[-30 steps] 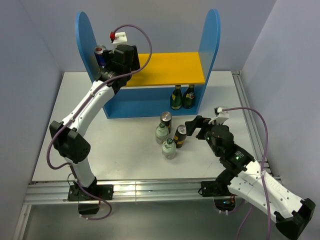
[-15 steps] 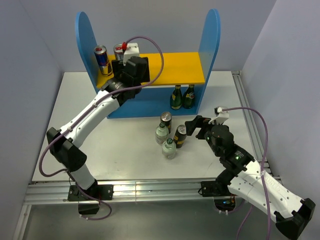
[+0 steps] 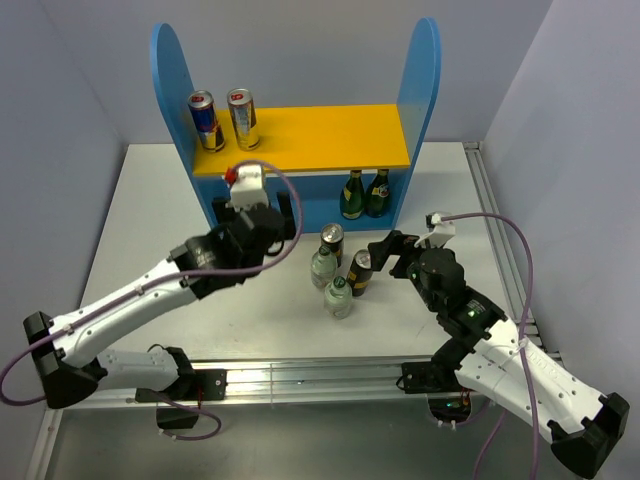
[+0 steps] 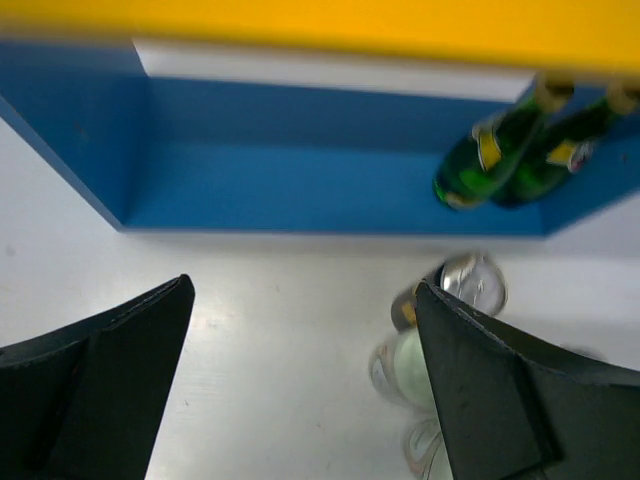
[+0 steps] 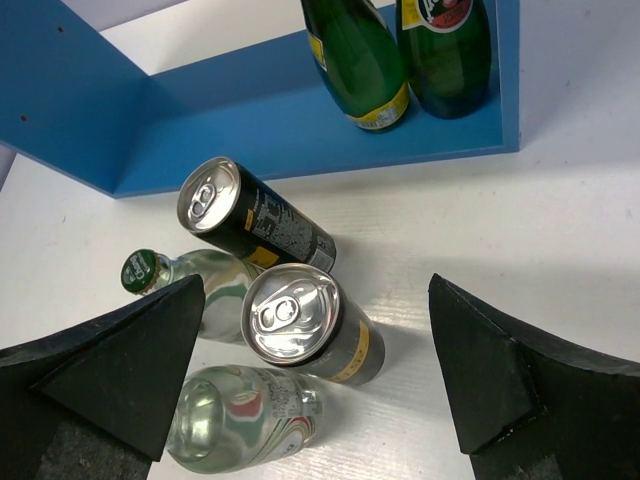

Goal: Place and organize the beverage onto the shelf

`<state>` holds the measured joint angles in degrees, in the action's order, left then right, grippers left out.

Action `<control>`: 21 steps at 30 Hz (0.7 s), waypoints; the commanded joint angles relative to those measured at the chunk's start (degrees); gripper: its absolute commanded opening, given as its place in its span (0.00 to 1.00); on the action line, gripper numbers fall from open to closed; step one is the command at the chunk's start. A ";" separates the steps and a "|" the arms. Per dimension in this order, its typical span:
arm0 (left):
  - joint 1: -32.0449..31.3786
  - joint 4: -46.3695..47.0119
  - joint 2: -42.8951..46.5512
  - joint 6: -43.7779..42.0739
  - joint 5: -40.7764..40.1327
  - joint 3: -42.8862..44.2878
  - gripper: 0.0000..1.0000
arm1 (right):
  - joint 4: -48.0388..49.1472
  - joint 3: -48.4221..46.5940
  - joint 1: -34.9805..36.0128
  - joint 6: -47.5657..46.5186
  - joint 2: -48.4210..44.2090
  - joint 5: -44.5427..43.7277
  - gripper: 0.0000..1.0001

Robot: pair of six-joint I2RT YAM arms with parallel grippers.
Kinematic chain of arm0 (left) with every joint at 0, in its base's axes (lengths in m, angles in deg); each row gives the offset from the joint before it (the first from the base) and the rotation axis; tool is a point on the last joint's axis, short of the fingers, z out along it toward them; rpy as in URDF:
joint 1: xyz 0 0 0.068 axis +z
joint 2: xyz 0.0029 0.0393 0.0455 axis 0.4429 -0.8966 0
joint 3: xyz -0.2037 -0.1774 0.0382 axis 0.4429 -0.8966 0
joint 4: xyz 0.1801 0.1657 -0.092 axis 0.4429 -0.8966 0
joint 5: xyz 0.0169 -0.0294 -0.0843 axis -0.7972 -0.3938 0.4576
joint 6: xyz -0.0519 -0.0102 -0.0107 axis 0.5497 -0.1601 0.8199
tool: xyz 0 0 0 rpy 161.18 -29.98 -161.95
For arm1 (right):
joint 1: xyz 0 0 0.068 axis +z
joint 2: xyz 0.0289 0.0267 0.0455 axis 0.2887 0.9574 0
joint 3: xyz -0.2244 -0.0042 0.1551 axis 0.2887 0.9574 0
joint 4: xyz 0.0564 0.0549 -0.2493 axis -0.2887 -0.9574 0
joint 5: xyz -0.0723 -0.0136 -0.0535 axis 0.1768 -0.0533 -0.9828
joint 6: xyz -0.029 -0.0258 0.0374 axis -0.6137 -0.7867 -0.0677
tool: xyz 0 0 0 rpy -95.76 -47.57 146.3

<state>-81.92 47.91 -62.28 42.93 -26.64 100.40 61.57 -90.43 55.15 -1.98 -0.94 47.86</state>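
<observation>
The shelf [image 3: 420, 80] stands at the back of the table. On its yellow-orange upper board a blue-and-silver can [image 3: 205, 120] and a gold can [image 3: 242, 118] stand side by side at the left end. Two black-and-gold cans [image 3: 331, 243] [image 3: 360, 272] and two clear bottles [image 3: 322, 266] [image 3: 338, 297] stand clustered on the table in front. My left gripper [image 3: 262, 205] is open and empty, high above the table in front of the shelf. My right gripper [image 3: 385, 252] is open, just right of the cluster; its view shows the nearer black-and-gold can [image 5: 305, 325] between the fingers.
Two green bottles [image 3: 352, 194] [image 3: 378, 192] stand at the right end of the lower level, also in the right wrist view [image 5: 355, 60]. The white table [image 3: 150, 200] has a metal rail [image 3: 500, 230] along its right edge. Grey walls enclose the sides.
My left gripper let go of the gold can on the upper board, then drew back and slightly down in front of the shelf. The right arm has not moved.
</observation>
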 commanded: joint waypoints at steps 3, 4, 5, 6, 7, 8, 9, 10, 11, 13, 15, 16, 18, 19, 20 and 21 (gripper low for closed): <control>-6.67 9.37 4.77 11.81 2.47 -21.32 0.99 | 2.45 0.50 0.30 -0.25 0.72 -0.38 1.00; -8.16 13.74 5.30 13.21 3.69 -23.72 0.99 | 2.36 0.50 0.30 -0.25 0.64 -0.38 1.00; -8.78 16.04 6.00 13.58 4.40 -28.45 0.99 | 2.45 0.50 0.30 -0.25 0.55 -0.56 1.00; -9.22 19.03 6.18 13.84 5.89 -30.76 0.99 | 2.45 0.50 0.30 -0.25 0.55 -0.56 1.00; -9.49 26.02 6.27 13.23 8.42 -33.21 0.99 | 2.36 0.50 0.30 -0.25 0.64 -0.65 1.00; -9.49 30.44 6.19 12.36 9.93 -37.50 0.99 | 2.45 0.59 0.30 -0.25 0.72 -0.73 1.00; -9.40 33.61 6.01 11.30 11.25 -39.46 0.99 | 2.27 0.42 0.30 -0.25 0.72 -0.91 1.00; -9.49 41.04 5.49 9.90 12.83 -41.05 0.99 | 2.27 0.42 0.30 -0.25 0.72 -1.00 1.00; -9.40 43.64 4.09 9.10 13.19 -43.06 0.99 | 2.01 0.42 0.30 -0.25 0.64 -1.00 1.00; -9.40 48.39 2.24 6.74 14.16 -44.22 0.99 | 2.10 0.51 0.30 -0.25 0.55 -1.09 1.00; -9.40 54.71 -1.10 5.06 15.56 -44.84 0.99 | 2.01 0.50 0.30 -0.25 0.46 -1.09 1.00; -9.40 56.31 -3.98 3.75 16.18 -44.84 0.99 | 2.10 0.50 0.30 -0.25 0.37 -1.17 1.00; -9.40 59.48 -6.81 2.69 18.38 -43.44 0.99 | 2.01 0.51 0.30 -0.16 0.46 -1.26 1.00; -9.40 60.53 -8.04 2.51 19.08 -43.00 0.99 | 2.01 0.50 0.39 -0.07 0.63 -1.35 1.00; -9.40 61.50 -10.40 2.50 19.69 -42.04 0.99 | 2.01 0.50 0.30 -0.16 0.55 -1.35 1.00; -9.40 62.64 -11.47 2.50 20.22 -41.51 0.99 | 2.01 0.59 0.30 -0.07 0.72 -1.35 1.00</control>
<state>-91.15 99.91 -70.76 47.74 -10.22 56.08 61.64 -90.43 55.17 -1.98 -0.21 47.95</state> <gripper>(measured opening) 0.993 0.998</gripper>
